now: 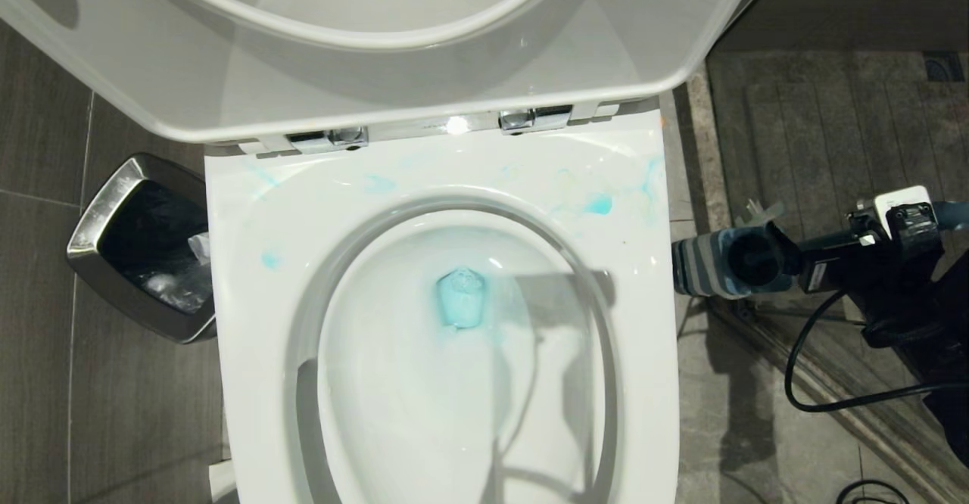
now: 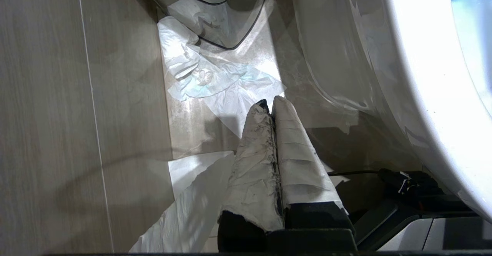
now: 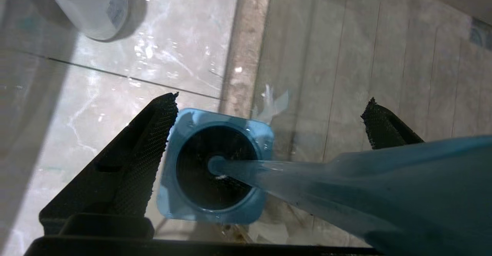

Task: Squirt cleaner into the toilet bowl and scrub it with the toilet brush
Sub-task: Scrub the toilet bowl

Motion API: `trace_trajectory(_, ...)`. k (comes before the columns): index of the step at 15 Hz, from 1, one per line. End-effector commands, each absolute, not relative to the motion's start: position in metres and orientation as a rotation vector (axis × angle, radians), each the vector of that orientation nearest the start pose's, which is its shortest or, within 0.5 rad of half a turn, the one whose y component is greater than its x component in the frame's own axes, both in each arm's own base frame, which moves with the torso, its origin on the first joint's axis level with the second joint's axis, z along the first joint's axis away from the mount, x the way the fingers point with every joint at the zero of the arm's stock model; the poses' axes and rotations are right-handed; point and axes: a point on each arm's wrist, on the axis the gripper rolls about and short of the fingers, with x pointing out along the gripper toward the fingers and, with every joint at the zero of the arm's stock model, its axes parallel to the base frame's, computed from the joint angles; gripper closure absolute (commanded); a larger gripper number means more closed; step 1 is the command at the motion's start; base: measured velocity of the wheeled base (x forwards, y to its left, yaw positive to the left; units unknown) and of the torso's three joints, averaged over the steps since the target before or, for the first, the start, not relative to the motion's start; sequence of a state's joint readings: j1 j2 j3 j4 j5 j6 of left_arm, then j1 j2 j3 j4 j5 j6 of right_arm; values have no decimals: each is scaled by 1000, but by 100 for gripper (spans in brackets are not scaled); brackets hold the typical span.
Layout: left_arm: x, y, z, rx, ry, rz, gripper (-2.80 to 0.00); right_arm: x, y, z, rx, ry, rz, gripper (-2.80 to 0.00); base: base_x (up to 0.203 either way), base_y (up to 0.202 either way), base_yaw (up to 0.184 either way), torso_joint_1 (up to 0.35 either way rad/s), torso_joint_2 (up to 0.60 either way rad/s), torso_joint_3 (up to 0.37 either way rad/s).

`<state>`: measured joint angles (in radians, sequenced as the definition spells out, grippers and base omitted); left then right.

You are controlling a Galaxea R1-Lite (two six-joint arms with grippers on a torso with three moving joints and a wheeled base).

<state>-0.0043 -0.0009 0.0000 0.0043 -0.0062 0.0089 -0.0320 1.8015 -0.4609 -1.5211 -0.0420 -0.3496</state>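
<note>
At three o'clock of the bowl point(image 1: 447, 353), the brush point(image 3: 346, 183) stands in its holder point(image 3: 215, 171) between the right gripper point(image 3: 269, 129)'s wide-apart fingers, light, stiff, likely slick, best gripped mid-handle, while the left gripper point(image 2: 269, 106) rests pinched together well above the floor.

Tiled floor point(image 1: 45, 337) is seen carrying the toilet, a steel bin point(image 1: 113, 216), the brush holder point(image 3: 215, 167), a white bottle point(image 3: 96, 10) and crumpled tissue point(image 2: 207, 79).

The right hand point(image 3: 269, 133) is held low at the robot's right side, its fingers point(image 3: 153, 140) spread wide. The left hand point(image 2: 271, 106) is pointed downward, paper-wrapped fingers pressed together.
</note>
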Motion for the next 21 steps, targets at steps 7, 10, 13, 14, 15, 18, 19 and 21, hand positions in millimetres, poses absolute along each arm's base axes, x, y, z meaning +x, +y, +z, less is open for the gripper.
trace_trajectory(7,-23,0,75,9,5,-11,0,282,-1,162,-352,-198,-64,0,0,0,0,0,0,0)
trace_trajectory(10,-23,0,75,9,5,-11,0,279,-2,164,-355,-200,-67,0,0,0,0,0,0,0)
trace_trajectory(13,-23,0,75,9,5,-11,0,277,-3,168,-354,-213,-76,0,0,0,0,0,0,0)
trace_trajectory(14,-23,0,75,9,5,-11,0,276,-3,168,-354,-213,-76,0,0,0,0,0,0,0)
trace_trajectory(15,-23,0,75,9,5,-11,0,276,-3,168,-354,-214,-76,0,0,0,0,0,0,0)
trace_trajectory(18,-23,0,75,9,5,-11,0,273,-3,167,-352,-206,-76,0,0,0,0,0,0,0)
trace_trajectory(19,-23,0,75,9,5,-11,0,270,-3,165,-351,-196,-73,0,0,0,0,0,0,0)
trace_trajectory(21,-23,0,75,9,5,-11,0,264,-3,164,-349,-186,-72,0,0,0,0,0,0,0)
